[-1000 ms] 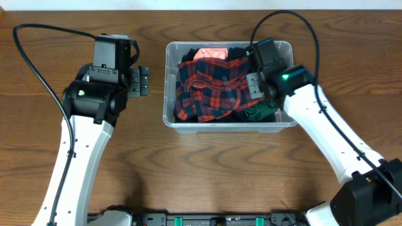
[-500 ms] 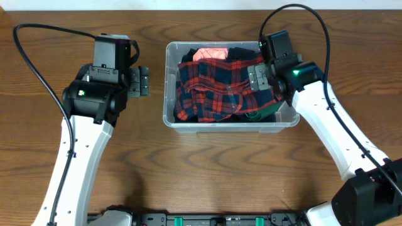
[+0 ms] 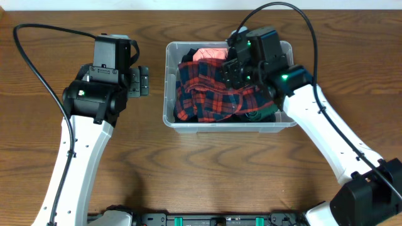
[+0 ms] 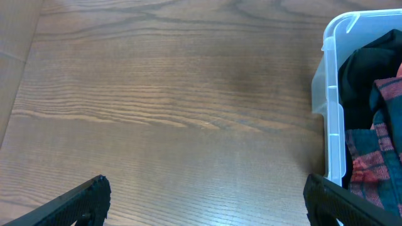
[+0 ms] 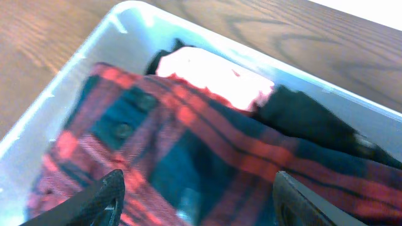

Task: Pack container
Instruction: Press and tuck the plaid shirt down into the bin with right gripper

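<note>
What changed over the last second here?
The right gripper swung left from the right end of the container to above the plaid shirt, jaws open, holding nothing. The left gripper, open beside the container, stayed put, as did the container.

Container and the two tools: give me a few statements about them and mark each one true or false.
1. The container holds a red plaid shirt. True.
2. The left tool is inside the container. False: it is open over the bare table, beside the container's left wall.
3. The right tool is above the container with its jaws apart. True.
4. The pink cloth lies on the table. False: it is in the container, at the far side, next to the plaid shirt.
</note>
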You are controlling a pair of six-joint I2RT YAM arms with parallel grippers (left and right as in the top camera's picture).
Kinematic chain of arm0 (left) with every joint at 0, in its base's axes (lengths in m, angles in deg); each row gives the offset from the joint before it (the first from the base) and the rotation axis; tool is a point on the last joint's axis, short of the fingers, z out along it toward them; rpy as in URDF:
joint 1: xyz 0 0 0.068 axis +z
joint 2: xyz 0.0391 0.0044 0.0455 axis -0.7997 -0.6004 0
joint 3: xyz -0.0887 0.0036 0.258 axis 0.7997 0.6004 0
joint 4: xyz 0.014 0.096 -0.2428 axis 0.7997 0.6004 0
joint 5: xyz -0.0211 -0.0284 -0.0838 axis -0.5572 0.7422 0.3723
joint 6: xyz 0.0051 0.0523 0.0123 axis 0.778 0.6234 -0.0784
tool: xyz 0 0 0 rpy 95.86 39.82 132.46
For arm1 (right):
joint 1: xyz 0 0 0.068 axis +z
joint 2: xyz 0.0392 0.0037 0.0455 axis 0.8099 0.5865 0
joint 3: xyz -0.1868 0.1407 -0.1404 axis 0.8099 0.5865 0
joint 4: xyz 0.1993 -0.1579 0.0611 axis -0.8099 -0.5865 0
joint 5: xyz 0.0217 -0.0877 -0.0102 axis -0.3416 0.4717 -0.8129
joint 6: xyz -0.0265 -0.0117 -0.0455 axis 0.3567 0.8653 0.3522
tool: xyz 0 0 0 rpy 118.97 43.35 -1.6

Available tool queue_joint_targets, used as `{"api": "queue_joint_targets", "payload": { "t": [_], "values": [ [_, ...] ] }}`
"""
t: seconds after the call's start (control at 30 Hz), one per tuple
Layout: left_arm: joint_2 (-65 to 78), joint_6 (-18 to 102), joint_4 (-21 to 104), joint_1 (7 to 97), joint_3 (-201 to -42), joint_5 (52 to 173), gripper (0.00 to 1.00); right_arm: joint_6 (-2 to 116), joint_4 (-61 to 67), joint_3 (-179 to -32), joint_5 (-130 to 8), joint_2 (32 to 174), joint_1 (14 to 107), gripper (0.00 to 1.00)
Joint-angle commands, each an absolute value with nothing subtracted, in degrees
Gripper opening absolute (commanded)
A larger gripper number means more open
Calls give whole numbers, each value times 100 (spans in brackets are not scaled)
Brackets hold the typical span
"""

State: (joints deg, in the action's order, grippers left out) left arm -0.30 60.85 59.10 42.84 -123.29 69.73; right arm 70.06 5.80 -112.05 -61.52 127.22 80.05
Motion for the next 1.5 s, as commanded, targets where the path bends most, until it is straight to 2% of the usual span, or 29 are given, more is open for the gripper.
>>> {"api": "queue_joint_targets", "payload": {
  "t": [0.0, 0.23, 0.47, 0.7, 0.93, 1.13, 1.33, 1.47],
  "values": [
    [-15, 6140, 5928, 4306, -12419, 6899, 98, 7052, 604, -11272, -6445, 12971, 8182, 72],
    [-15, 6140, 5928, 4306, -12419, 6899, 98, 7596, 613, -11272, -6626, 13769, 8608, 70],
    [-15, 6140, 5928, 4306, -12419, 6899, 98, 7600, 517, -11274, -6135, 14551, 8627, 69],
    [-15, 6140, 5928, 4306, -12419, 6899, 98, 7604, 455, -11598, -6082, 14011, 8335, 70],
    [-15, 6140, 5928, 4306, -12419, 6899, 98, 7602, 366, -11694, -5337, 13017, 7924, 77],
    [-15, 6140, 5928, 4306, -12419, 6899, 98, 7602, 36, -11683, -5066, 13008, 7524, 79],
    [-15, 6140, 5928, 4306, -12419, 6899, 98, 7578, -237, -11677, -5125, 13638, 7283, 76],
    [-15, 6140, 5928, 4306, -12419, 6899, 98, 7578, -526, -11677, -5134, 14180, 7305, 70]
  ]
}}
